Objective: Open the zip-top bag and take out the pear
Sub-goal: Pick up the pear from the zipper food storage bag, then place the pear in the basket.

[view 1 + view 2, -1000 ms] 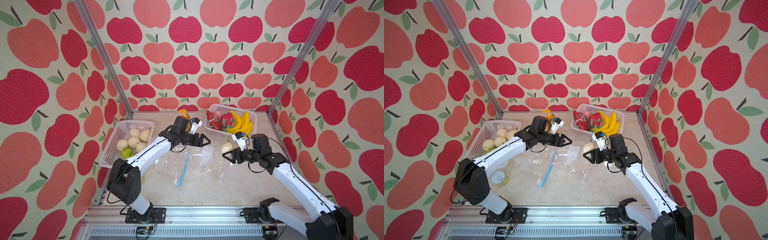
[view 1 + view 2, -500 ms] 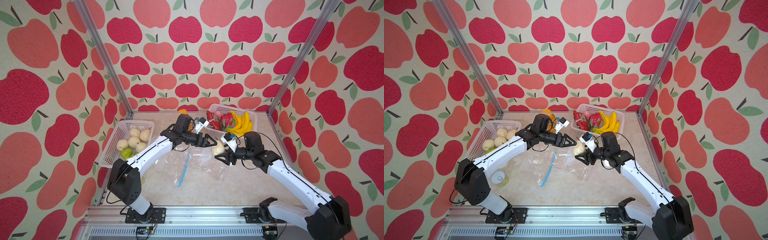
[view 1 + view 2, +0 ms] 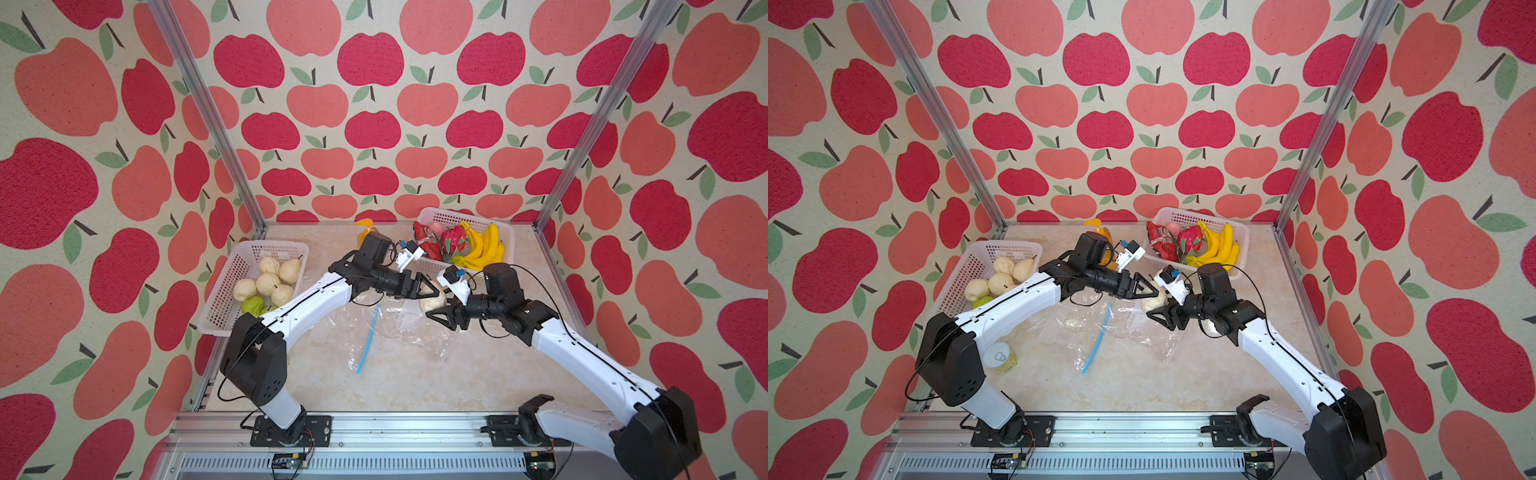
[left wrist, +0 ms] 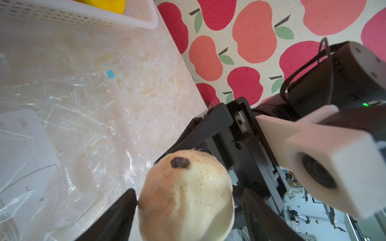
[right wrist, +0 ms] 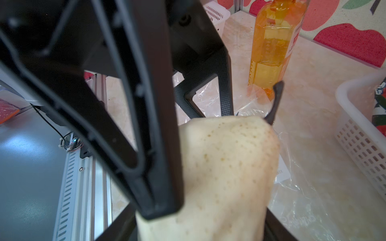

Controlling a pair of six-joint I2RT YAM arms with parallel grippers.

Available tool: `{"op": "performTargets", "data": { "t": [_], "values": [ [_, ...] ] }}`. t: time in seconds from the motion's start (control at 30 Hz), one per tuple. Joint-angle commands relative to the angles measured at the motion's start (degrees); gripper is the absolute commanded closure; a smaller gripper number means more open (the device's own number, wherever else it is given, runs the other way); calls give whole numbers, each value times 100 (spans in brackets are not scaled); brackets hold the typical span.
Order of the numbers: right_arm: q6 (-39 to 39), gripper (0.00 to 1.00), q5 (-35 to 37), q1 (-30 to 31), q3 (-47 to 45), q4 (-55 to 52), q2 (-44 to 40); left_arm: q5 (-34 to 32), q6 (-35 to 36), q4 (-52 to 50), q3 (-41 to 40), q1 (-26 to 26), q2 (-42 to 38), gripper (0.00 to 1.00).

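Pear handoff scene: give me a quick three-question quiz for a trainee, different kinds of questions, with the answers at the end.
1. True or false: the pear lies inside the zip-top bag.
2. What fills the basket on the robot's left side? A) pale fruit B) bananas C) oranges
3. Short answer: which hand is shut on the pear?

Key
1. False. The pear is out, held off the table, and the bag lies flat.
2. A.
3. The right hand. The left hand is open, with a jaw on each side of the pear.
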Motion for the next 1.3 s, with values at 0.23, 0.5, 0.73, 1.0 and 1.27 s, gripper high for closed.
{"op": "performTargets", "data": {
  "t": [0.23, 0.5, 0.73, 1.0, 1.27],
  "values": [
    [-58, 25, 208, 41, 197, 200, 38, -164, 212, -457, 355, -139, 268, 25],
    [356, 2, 942, 6, 295, -28, 112, -296, 125, -466, 149, 398, 162, 43],
    [1579, 2, 1000, -417, 100, -284, -44, -1382, 883, -1286, 69, 1951, -204, 41],
    [2727, 6, 1538, -888, -132, -1055, -663, -3117, 1673, -1814, 251, 4328, -215, 41],
    [3172, 6, 1825, -1268, -34, -1708, -859, -3630, 1789, -1632, 323, 5367, 30, 41]
  ]
}}
